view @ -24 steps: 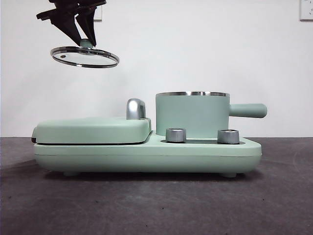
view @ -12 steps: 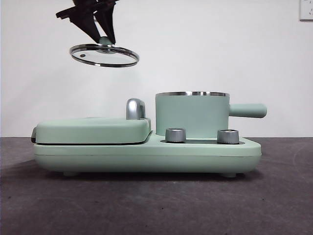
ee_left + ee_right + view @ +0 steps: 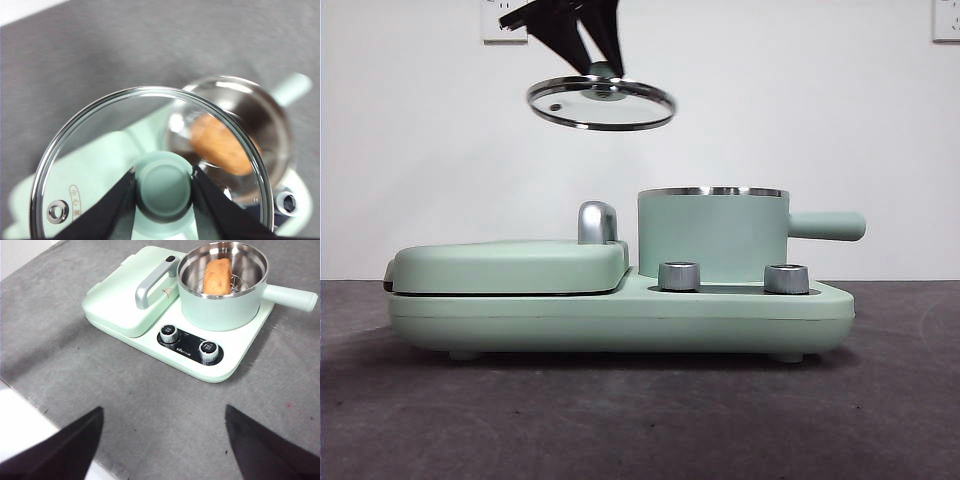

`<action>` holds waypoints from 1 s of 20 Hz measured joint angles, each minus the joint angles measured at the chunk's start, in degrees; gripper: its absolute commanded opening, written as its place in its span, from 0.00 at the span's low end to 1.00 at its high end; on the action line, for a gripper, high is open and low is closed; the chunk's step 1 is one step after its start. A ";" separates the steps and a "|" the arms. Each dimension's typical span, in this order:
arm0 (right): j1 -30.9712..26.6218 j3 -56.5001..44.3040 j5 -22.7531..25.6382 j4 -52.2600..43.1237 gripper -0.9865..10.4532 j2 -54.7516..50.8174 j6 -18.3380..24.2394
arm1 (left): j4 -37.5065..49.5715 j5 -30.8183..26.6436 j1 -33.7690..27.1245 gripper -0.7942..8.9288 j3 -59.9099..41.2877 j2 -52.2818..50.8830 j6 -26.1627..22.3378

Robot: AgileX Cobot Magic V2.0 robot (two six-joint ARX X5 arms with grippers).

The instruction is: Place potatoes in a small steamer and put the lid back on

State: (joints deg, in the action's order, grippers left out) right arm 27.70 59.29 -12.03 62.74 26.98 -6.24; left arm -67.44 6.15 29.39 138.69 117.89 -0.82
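Grill plate cover fills the left of the front frame, flat on the mint base. Above it, toward upper centre, the left gripper pinches the lid by its green knob, holding it in the air, up and left of the small steamer. Inside the steamer lies the potato. The right gripper has its jaws spread wide, away from the appliance.

front view: steamer wall hides the potato.
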 measured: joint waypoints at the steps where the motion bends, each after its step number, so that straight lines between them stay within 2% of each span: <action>1: 0.00 0.00 0.00 0.00 0.49 0.00 0.00 | -0.13 0.00 1.03 0.10 0.00 0.00 0.02; 4: 0.00 0.00 0.00 -0.02 0.53 0.00 0.00 | -0.13 0.02 4.07 0.10 0.00 0.00 0.15; 10: 0.00 0.00 0.00 -0.02 0.53 0.00 -0.02 | 1.79 0.04 8.48 0.10 0.00 2.69 0.15; 15: 0.00 0.00 0.00 -0.02 0.53 0.00 -0.22 | 7.80 0.02 9.38 0.10 0.00 9.01 0.17; 20: 0.00 0.00 0.04 -0.02 0.53 0.00 -1.20 | 10.80 -0.04 9.38 0.10 0.00 9.60 0.17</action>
State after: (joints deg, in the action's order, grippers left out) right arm 27.70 59.29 -11.99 62.72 26.98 -7.44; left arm -56.64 6.11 38.76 138.69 127.48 -0.64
